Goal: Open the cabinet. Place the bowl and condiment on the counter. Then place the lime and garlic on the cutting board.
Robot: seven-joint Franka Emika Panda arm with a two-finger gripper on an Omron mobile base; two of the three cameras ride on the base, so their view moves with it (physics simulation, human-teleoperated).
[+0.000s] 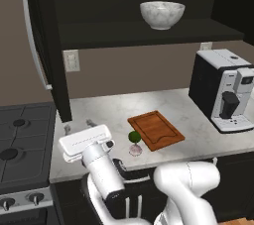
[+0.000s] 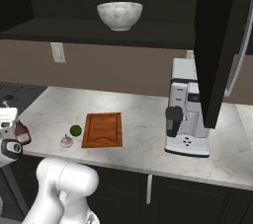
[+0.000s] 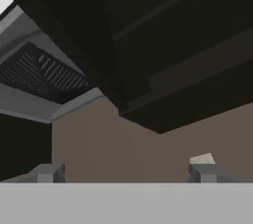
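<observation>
With the cabinet (image 1: 47,45) doors open, the gripper (image 3: 123,172) is hanging wide and empty near the counter (image 1: 163,105), bowl (image 1: 162,14) waiting on the shelf.

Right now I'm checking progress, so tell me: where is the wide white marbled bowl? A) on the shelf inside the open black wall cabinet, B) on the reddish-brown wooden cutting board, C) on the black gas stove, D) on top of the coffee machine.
A: the bowl sits on the cabinet shelf, above the marble counter.
</observation>
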